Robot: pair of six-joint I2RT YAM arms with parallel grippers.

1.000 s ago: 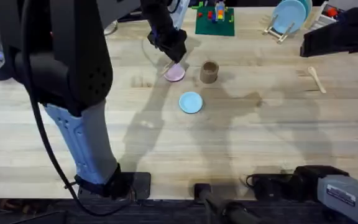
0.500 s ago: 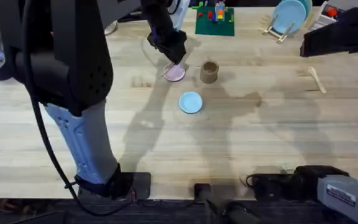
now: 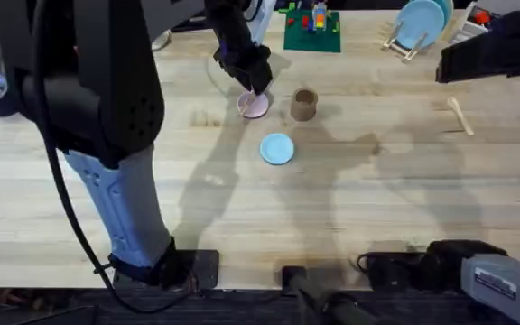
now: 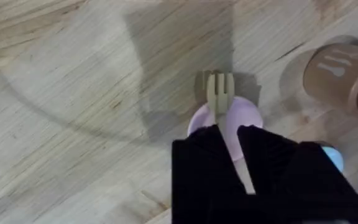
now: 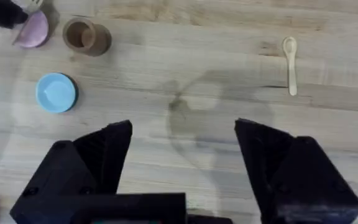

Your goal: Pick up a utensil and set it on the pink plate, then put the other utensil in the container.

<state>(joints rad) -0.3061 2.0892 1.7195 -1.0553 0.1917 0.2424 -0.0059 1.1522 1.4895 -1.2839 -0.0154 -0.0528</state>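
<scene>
Left gripper (image 4: pixel 229 134): clamped on the fork's handle, low over the pink plate.
Fork (image 4: pixel 218 93): tines poke out past the plate's far rim, over the bench; the handle runs back between the fingers.
Plate (image 4: pixel 244 118): pale pink, just beside the cup, near the blue plate (image 3: pixel 277 148).
Right gripper (image 5: pixel 182 140): fingers wide apart, holding nothing, high over the bench (image 5: pixel 185 74).
Spoon (image 5: pixel 289 63): lies flat on the bench, well apart from the cup.
Cup (image 5: pixel 83 35): upright, mouth open.
Handling: both utensils look thin, light and stiff, probably quick to skid on bare wood.
Hold: I judge the spoon is best pinched across the handle's middle, fingers low to the bench, since it lies flat.
</scene>
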